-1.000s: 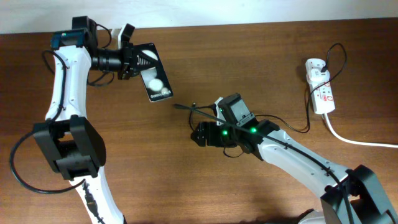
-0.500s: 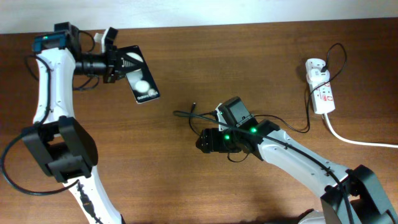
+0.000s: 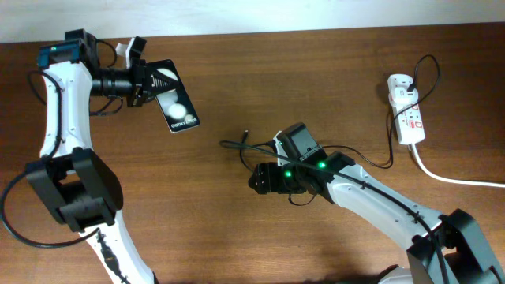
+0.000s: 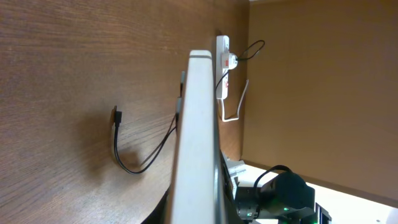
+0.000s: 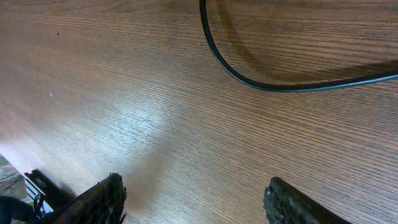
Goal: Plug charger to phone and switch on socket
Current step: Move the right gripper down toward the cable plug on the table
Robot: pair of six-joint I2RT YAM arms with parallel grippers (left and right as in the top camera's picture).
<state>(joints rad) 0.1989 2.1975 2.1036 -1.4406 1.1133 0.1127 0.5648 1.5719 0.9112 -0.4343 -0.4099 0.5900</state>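
Note:
My left gripper (image 3: pixel 150 79) is shut on one end of the black phone (image 3: pixel 175 101) and holds it above the table at the far left. In the left wrist view the phone shows edge-on as a pale slab (image 4: pixel 198 137). The charger's thin black cable (image 3: pixel 237 146) lies at mid-table, its connector tip (image 3: pixel 247 134) free on the wood, also seen in the left wrist view (image 4: pixel 115 113). Its white adapter (image 3: pixel 398 82) sits in the white socket (image 3: pixel 409 117) at the far right. My right gripper (image 3: pixel 256 180) is open and empty just below the cable (image 5: pixel 249 82), its fingers (image 5: pixel 196 205) spread over bare wood.
The socket's thick white cord (image 3: pixel 454 178) runs off the right edge. The charger cable passes under my right arm and loops back up to the socket (image 4: pixel 222 68). The table's far edge meets a pale wall (image 3: pixel 316 12).
My left gripper has carried the phone further left. My right gripper has shifted a little down, and the cable end has stayed in place.

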